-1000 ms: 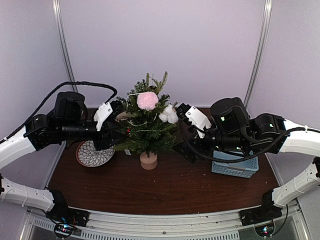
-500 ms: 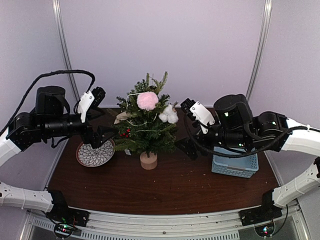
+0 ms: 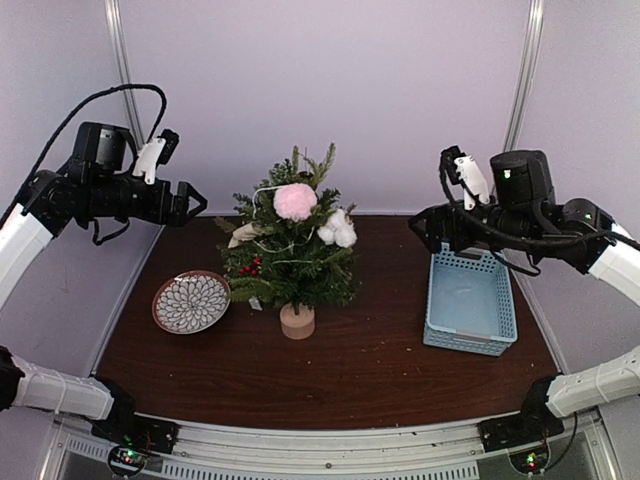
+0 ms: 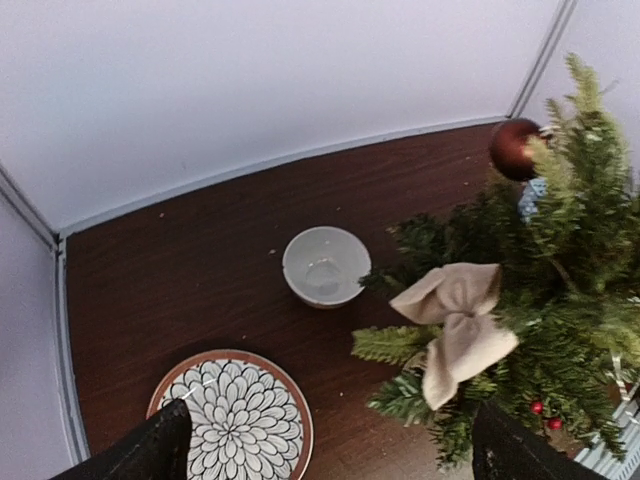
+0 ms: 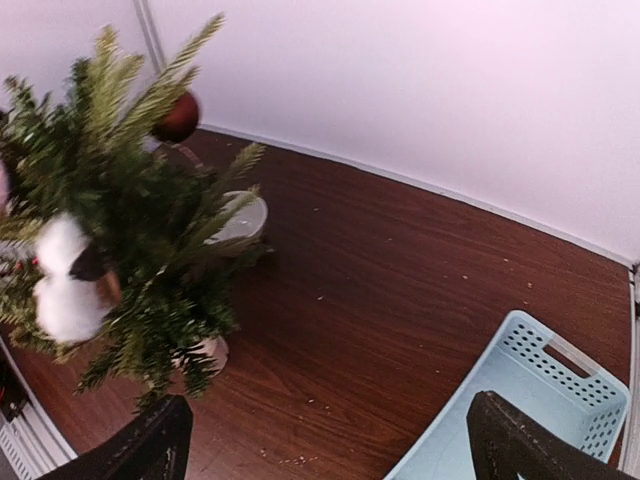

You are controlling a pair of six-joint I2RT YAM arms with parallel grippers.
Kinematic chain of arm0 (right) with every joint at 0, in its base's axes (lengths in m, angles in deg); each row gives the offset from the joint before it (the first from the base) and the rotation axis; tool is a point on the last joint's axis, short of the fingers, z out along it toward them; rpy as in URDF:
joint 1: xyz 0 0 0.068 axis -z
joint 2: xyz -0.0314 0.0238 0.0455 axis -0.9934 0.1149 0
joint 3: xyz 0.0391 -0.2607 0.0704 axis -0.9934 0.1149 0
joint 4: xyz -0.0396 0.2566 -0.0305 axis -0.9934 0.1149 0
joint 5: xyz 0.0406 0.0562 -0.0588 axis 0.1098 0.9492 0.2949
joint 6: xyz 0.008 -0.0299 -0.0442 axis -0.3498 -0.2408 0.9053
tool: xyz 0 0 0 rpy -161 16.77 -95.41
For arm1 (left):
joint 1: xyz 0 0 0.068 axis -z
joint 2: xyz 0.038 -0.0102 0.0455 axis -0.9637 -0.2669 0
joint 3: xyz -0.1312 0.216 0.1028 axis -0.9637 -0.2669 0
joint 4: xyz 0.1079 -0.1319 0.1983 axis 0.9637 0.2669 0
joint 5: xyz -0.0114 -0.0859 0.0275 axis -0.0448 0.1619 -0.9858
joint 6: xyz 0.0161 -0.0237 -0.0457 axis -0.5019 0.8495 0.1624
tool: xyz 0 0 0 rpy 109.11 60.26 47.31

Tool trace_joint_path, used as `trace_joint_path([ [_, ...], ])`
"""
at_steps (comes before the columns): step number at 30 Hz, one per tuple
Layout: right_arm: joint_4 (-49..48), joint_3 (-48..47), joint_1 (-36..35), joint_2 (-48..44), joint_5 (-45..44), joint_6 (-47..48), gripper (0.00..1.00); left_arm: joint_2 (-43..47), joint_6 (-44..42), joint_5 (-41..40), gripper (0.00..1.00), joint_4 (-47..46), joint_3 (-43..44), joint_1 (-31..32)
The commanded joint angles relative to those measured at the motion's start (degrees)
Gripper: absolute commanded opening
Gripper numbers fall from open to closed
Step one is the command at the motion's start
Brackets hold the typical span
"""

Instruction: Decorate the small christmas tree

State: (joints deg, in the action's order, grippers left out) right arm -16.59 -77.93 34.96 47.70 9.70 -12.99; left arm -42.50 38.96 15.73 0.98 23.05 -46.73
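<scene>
Both arms raised high, elbows bent, well apart from the small christmas tree (image 3: 290, 262), which stands mid-table (image 3: 380, 370); left gripper (image 3: 193, 206) jaws wide, empty; right gripper (image 3: 418, 228) likewise, on the basket (image 3: 470, 312) side.

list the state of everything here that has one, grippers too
tree, upright, decorated with bow, pom-pom, cotton balls, red ball
basket, upright, empty
plate, flat, empty
bowl, upright, empty
left gripper, open, holding nothing
right gripper, open, holding nothing
</scene>
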Motion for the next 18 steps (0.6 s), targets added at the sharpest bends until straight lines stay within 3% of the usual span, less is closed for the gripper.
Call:
trace_joint_path([
  [1, 3.63, -1.02, 7.44, -2.16, 3.61, -5.58, 0.99, -0.3, 5.56, 5.68, 0.98, 1.32, -1.24, -7.67],
  [9, 3.34, 4.14, 18.59, -5.47, 8.74, -10.43, 1.0, -4.2, 9.98, 8.84, 0.98, 5.28, -7.21, -20.01],
  [18, 0.28, 14.87, 23.55, -7.64, 12.22, -11.21, 1.0, 0.05, 13.64, 7.84, 0.98, 2.01, -21.77, -20.5],
])
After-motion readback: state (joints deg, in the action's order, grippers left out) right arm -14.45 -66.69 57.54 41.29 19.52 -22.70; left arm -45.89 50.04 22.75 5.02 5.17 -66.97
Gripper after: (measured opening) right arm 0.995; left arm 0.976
